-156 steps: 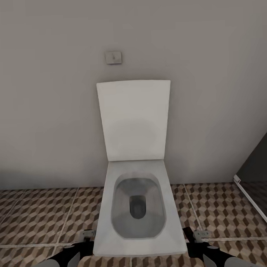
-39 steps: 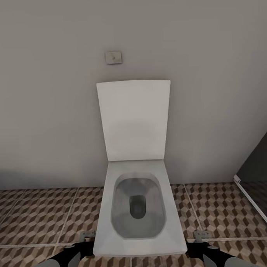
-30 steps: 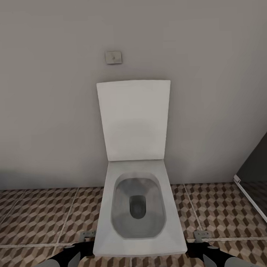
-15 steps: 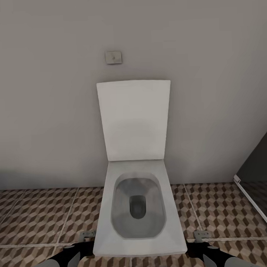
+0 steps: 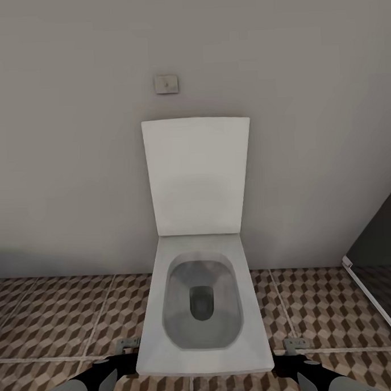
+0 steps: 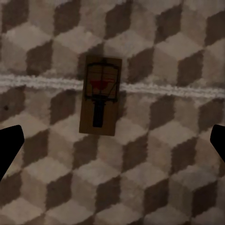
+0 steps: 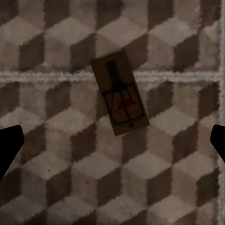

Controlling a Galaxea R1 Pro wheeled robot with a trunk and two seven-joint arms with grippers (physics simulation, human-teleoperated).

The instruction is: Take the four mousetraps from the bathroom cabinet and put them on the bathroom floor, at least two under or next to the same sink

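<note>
Two mousetraps lie flat on the cube-patterned bathroom floor (image 5: 59, 321), one on each side of the toilet. The left mousetrap (image 6: 100, 96) (image 5: 127, 343) lies across a pale grout line. My left gripper (image 6: 112, 143) hangs above it, open, its black fingertips (image 6: 9, 145) far apart at the picture's edges. The right mousetrap (image 7: 120, 99) (image 5: 296, 344) lies slanted over another grout line. Over it my right gripper (image 7: 112, 143) stands open and empty. The cabinet and the other mousetraps are out of view.
A white toilet (image 5: 201, 309) with its lid raised stands straight ahead against the grey wall, between my two arms. A small flush button (image 5: 166, 83) sits on the wall above it. A dark glass panel with a pale frame (image 5: 373, 290) closes off the right.
Since about five seconds ago both grippers have stayed almost in place above the two mousetraps on the floor. Nothing has moved in the last second.
</note>
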